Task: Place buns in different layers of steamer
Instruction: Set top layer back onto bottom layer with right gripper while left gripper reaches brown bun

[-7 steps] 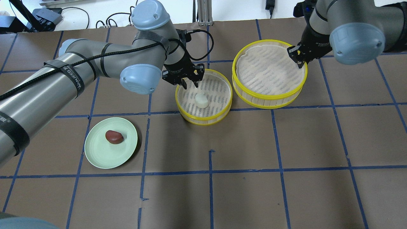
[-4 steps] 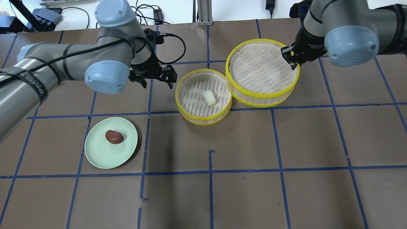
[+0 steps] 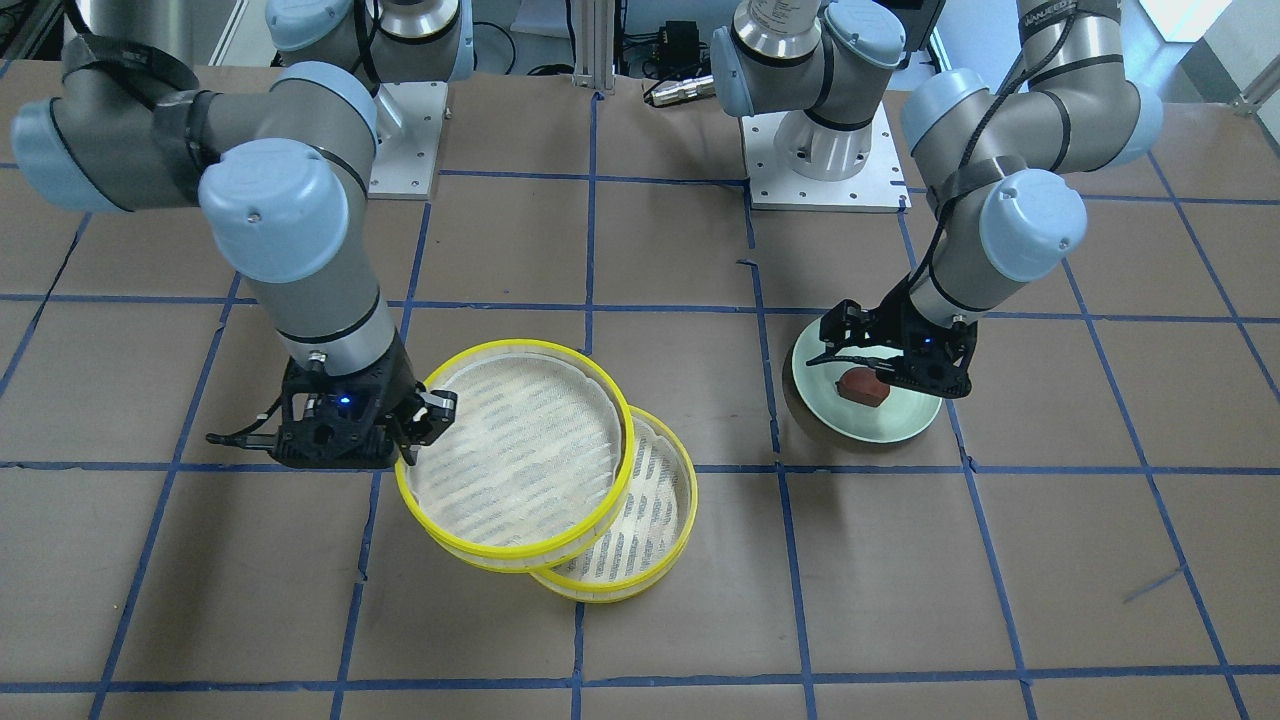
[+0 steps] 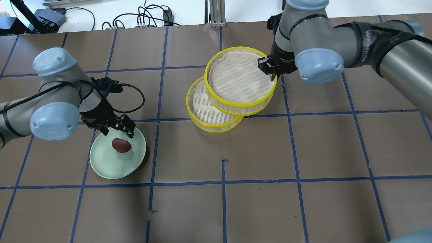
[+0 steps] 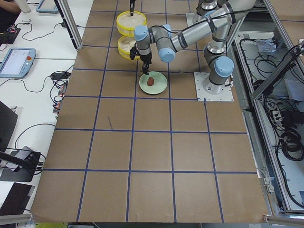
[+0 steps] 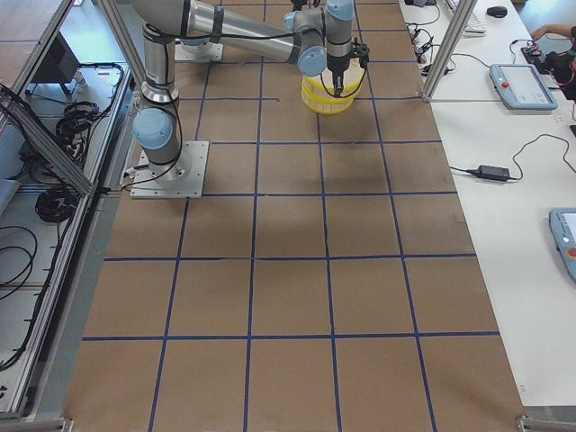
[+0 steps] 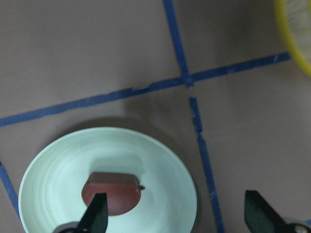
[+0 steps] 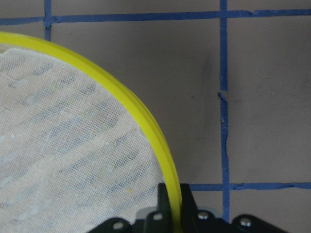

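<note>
The right pincer (image 4: 271, 72) is closed on the yellow rim of the top tray (image 4: 236, 77). It pinches the rim on the tray's right side, in the upper middle of the overhead view. In the right wrist view, one dark finger (image 8: 165, 196) sits inside the rim and the other is just outside it, at the bottom of the frame.

The top tray covers most of the bottom tray (image 4: 200, 103). It sits a bit up and to the right of the bottom one, so only the lower left part of the bottom tray shows. I cannot tell if the two trays touch. The white cloth with grey dashes inside the top tray has nothing on it.

The left pincer (image 4: 116, 130) is open wide and holds nothing. It hangs over the upper edge of the green plate (image 4: 108, 165), at the left of the overhead view. The brown bun (image 4: 121, 145) lies on the plate, near the plate's upper middle. In the left wrist view, the left finger (image 7: 97, 213) is in front of the bun's lower edge, and the other finger is out past the plate's right rim.

The plate and the bottom tray stand well apart on the brown table (image 4: 303, 168), which has blue tape lines on it.
</note>
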Available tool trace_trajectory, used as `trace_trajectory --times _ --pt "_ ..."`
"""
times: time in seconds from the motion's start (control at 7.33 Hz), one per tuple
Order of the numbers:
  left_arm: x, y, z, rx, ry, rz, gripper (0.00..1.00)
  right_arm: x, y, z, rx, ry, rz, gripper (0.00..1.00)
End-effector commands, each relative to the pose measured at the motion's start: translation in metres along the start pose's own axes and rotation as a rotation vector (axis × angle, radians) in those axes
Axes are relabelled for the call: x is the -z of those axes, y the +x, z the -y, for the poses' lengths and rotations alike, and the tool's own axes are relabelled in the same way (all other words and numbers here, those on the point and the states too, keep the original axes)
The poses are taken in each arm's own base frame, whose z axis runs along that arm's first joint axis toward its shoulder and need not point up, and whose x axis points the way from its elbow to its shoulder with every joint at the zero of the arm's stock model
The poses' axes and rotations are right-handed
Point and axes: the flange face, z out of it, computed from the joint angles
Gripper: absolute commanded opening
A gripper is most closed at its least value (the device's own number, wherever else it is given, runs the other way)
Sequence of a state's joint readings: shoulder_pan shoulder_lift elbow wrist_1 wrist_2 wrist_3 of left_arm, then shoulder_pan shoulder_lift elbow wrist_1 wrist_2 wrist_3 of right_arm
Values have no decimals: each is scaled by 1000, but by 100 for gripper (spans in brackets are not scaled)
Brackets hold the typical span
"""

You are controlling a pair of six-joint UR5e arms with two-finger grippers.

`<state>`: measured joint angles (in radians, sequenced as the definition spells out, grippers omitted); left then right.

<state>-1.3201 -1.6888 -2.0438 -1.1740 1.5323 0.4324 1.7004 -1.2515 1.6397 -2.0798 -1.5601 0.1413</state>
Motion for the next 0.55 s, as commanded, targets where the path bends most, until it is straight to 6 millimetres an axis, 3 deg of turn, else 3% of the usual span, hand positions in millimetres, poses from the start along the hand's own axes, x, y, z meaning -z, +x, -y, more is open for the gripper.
trace_trajectory --times 0.0,0.14,0.41 --pt "-24 -20 -9 28 -47 -37 100 -43 -52 -6 -12 19 -34 11" --pt "-34 -22 -4 30 -62 -48 100 -58 -65 -11 2 6 -64 11" --pt "-46 -30 10 29 -35 -38 99 -60 -67 -13 -13 2 -65 12"
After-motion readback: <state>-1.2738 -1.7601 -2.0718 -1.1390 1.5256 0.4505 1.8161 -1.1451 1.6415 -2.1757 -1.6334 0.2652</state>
